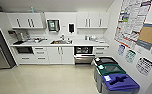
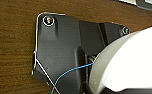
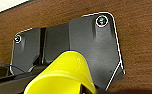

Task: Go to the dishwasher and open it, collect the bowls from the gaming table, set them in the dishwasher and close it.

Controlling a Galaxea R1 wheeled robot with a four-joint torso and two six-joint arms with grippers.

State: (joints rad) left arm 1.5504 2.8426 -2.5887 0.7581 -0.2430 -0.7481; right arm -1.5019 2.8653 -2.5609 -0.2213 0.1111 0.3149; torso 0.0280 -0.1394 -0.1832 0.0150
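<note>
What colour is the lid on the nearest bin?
Blue; the nearest bin's lid shows best in the head view.

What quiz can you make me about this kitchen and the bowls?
1. Pick one: the lid of the nearest bin is A red, B blue, C yellow.
2. True or false: in the head view, the sink sits left of the dishwasher.
3. Fill in: the right wrist view shows a ___ bowl.
Key: 1 B; 2 true; 3 yellow.
</note>
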